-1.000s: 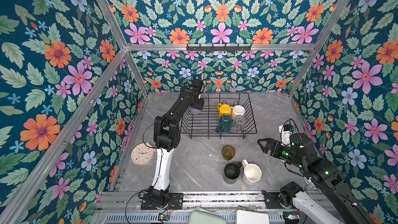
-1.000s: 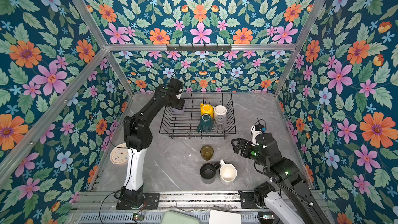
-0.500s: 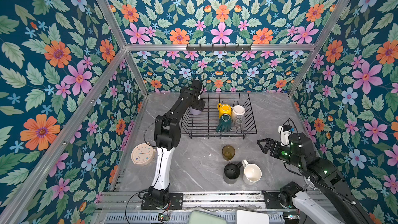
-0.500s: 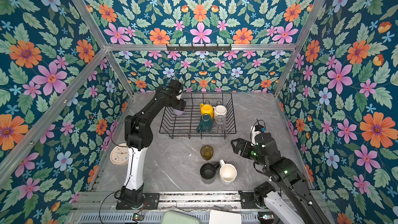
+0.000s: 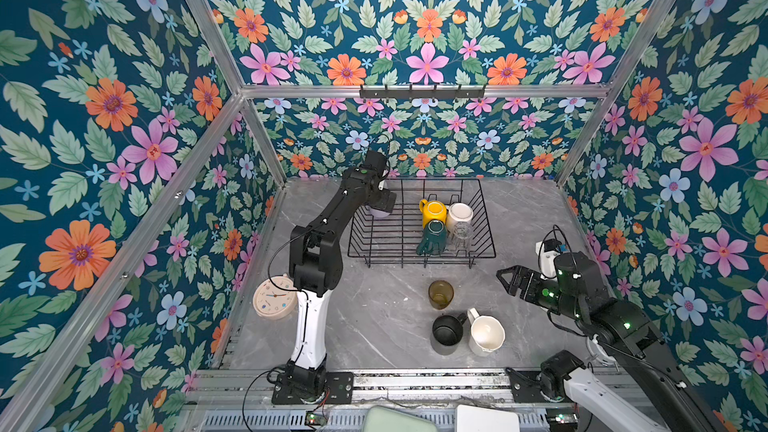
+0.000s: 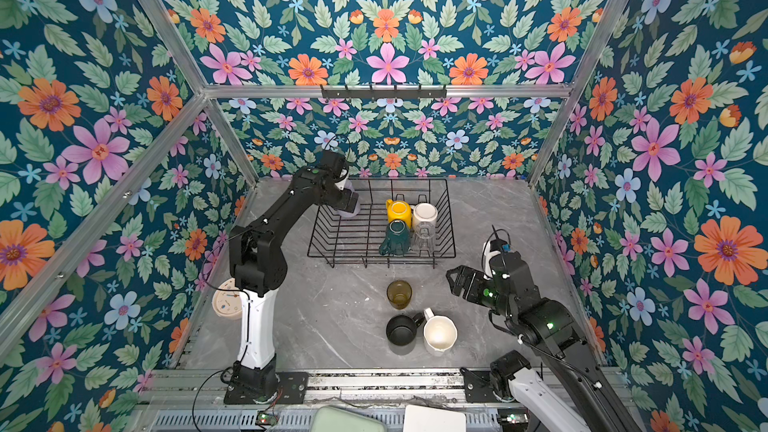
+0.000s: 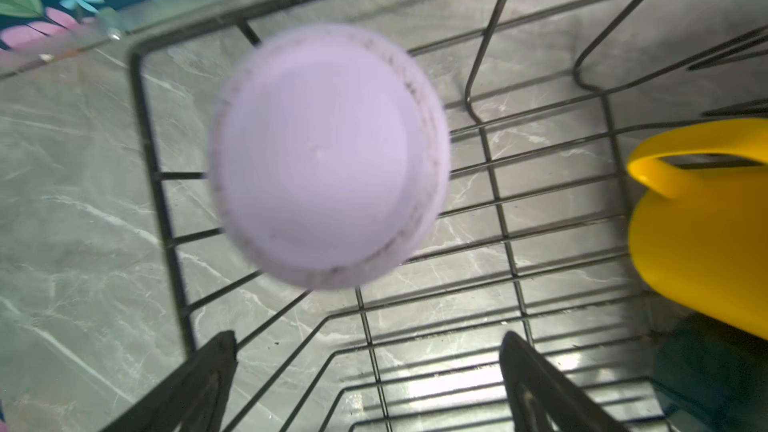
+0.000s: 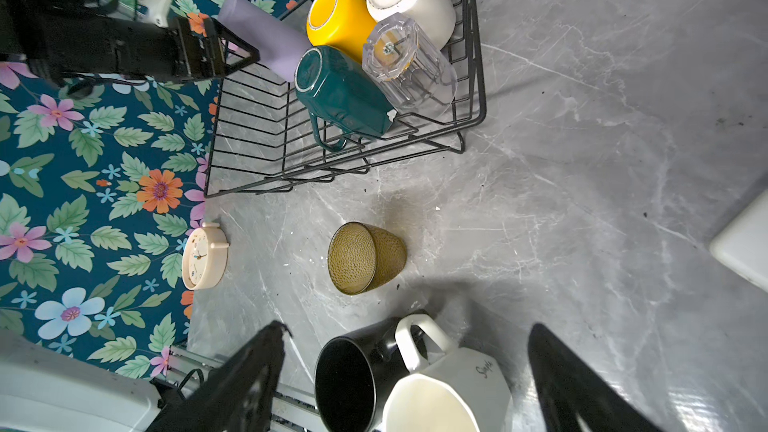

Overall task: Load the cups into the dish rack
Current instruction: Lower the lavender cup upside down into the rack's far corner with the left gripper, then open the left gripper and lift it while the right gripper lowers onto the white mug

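The left gripper (image 7: 368, 338) hangs over the far left corner of the dish rack (image 5: 382, 234), jaws apart and touching nothing. Below it the lilac tumbler (image 7: 328, 155) sits bottom up inside that corner. The picture is too blurred to tell whether it stands square on the wires.

Along the rack's right side four cups lie packed together, bottoms up or tipped: the yellow mug (image 5: 434, 211), a cream-white mug (image 5: 459, 214), the dark-green mug (image 5: 432, 236) and the clear glass (image 5: 461, 236).

Three cups wait on the tabletop in front of the rack. Nearest it is the amber glass (image 5: 440, 293), standing alone with its mouth up. It looks light, stiff and dimpled, so the pads should bite well. A pinch over its rim, one finger inside, seems the easy hold, with gentle pressure in case it is brittle.

Farther from the rack, the black mug (image 5: 446, 330) and the white mug (image 5: 486, 334) stand touching, handles meeting between them. They are probably heavier, glazed and slick. Each is best taken by its wall on the side away from its neighbour.

The right gripper (image 8: 409, 328) hovers above this pair with its jaws wide and nothing between them.
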Action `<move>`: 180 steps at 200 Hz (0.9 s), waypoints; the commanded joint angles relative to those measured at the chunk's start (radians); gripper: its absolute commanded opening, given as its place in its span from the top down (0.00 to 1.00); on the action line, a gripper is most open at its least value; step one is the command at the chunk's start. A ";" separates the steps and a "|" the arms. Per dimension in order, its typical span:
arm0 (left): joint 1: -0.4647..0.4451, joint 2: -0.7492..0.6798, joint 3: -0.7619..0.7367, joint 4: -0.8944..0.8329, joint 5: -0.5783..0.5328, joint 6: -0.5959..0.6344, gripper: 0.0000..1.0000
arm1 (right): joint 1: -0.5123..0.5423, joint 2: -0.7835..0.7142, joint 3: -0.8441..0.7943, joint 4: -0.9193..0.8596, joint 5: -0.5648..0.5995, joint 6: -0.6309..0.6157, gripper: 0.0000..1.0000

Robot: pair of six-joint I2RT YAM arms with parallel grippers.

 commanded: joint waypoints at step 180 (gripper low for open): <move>0.005 -0.900 -0.829 0.824 -0.026 -0.220 0.00 | 0.583 0.150 -0.163 -0.202 0.220 0.422 0.52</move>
